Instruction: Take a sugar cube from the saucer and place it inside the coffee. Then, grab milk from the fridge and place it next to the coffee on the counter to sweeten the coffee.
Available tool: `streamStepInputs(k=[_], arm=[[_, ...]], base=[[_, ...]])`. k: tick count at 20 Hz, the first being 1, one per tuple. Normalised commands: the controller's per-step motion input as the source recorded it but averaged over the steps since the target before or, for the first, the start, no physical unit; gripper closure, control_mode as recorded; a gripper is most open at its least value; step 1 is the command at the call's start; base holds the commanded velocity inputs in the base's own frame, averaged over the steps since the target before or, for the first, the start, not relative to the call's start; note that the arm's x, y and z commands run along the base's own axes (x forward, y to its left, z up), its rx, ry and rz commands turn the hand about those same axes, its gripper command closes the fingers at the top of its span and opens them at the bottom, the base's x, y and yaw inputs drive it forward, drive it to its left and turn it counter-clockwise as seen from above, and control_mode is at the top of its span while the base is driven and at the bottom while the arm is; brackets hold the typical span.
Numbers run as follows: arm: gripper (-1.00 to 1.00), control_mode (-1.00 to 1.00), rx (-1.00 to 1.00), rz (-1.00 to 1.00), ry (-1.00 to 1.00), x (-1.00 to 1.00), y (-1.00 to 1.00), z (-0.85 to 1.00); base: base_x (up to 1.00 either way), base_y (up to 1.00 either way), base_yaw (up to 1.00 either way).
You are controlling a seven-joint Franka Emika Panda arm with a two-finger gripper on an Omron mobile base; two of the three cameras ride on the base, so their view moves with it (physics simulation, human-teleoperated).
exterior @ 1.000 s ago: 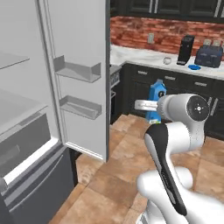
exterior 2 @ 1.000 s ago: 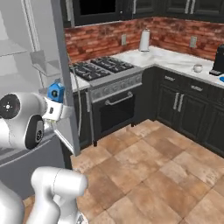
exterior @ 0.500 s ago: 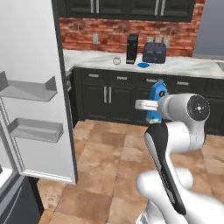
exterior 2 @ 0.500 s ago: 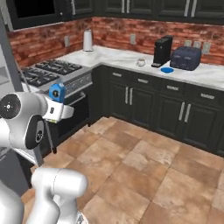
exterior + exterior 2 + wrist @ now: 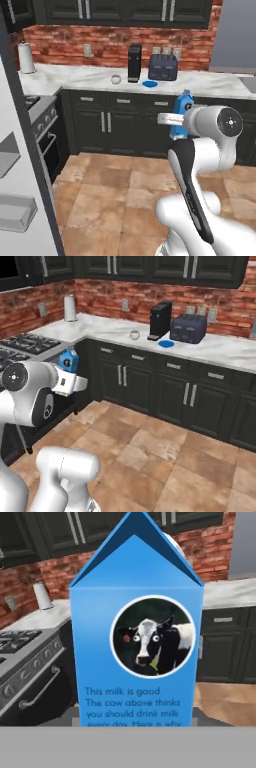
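bench: white and grey veined marble bench point(image 5: 90, 80) over black cabinets with silver handles, its front edge running across the left base view from 9 to 3 o'clock.
open room: bare brown tiled floor point(image 5: 165, 456) between the robot and the cabinets.
on the bench: small white round cup of coffee point(image 5: 115, 79), flat bright blue saucer point(image 5: 149, 84) at its 3 o'clock, tall black coffee machine point(image 5: 134, 63) between and behind them.
fingers: hidden behind the carton; their spread cannot be told.
milk: small blue gabled milk carton point(image 5: 136, 632) upright at the hand, in mid-air above the floor, well apart from the bench.
left edge: grey-white fridge door point(image 5: 20, 200) at 8 o'clock.
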Motion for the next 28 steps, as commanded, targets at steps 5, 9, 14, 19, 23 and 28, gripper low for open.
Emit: streamStepInputs(k=[5,9,14,19,23,28], arm=[[1.0,1.0,0.0,0.0,0.0,0.0,0.0,0.0],[1.0,1.0,0.0,0.0,0.0,0.0,0.0,0.0],[1.0,1.0,0.0,0.0,0.0,0.0,0.0,0.0],[1.0,1.0,0.0,0.0,0.0,0.0,0.0,0.0],[1.0,1.0,0.0,0.0,0.0,0.0,0.0,0.0],[1.0,1.0,0.0,0.0,0.0,0.0,0.0,0.0]], base=[[1.0,0.0,0.0],[1.0,0.1,0.0],[0.92,0.34,0.0],[0.81,0.56,0.0],[0.84,0.47,-0.03],[0.73,0.16,-0.1]])
